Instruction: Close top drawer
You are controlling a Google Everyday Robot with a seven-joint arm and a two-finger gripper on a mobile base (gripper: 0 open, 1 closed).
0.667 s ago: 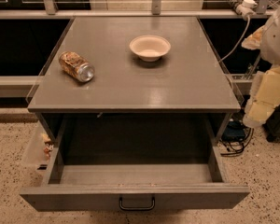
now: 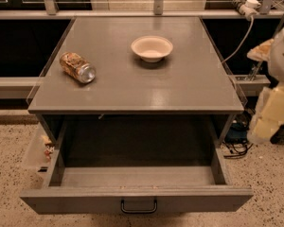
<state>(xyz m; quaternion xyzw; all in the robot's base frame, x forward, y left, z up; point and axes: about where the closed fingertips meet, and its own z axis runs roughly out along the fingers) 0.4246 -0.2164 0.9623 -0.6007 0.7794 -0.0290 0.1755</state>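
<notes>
Grey top drawer [image 2: 137, 176] gapes open at lower frame; cream gripper [image 2: 270, 111], right edge, jaws I cannot tell, might shove off-centre, skewing it.

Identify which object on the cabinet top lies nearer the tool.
The bowl, right of the can; the tool hangs right of the cabinet.

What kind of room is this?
Probably a robot test lab, not a home kitchen. A plain grey cabinet stands on a speckled floor with its top drawer pulled open, a power strip and cable sit behind, and the robot's claw hangs at the right beside the cabinet.
</notes>
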